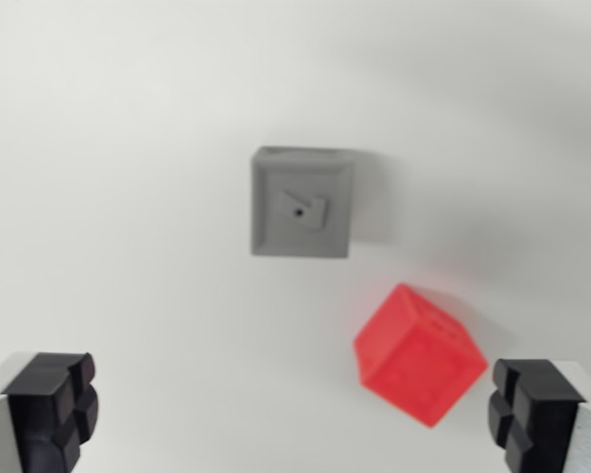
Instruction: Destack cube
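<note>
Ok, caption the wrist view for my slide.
Open claw above a white surface, with the grey cube and red cube lying apart, unstacked.

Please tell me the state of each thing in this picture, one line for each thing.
Grey cube: flat on the white surface, nothing on top, apart from the red cube.
Red cube: on the surface, turned at an angle, not stacked, not held.
Gripper: open, empty, fingers wide apart above the surface.

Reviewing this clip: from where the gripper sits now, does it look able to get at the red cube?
Probably yes. The gripper is open and empty, and the red cube lies free on the white surface, apart from the grey cube; nothing stands between them.
</note>
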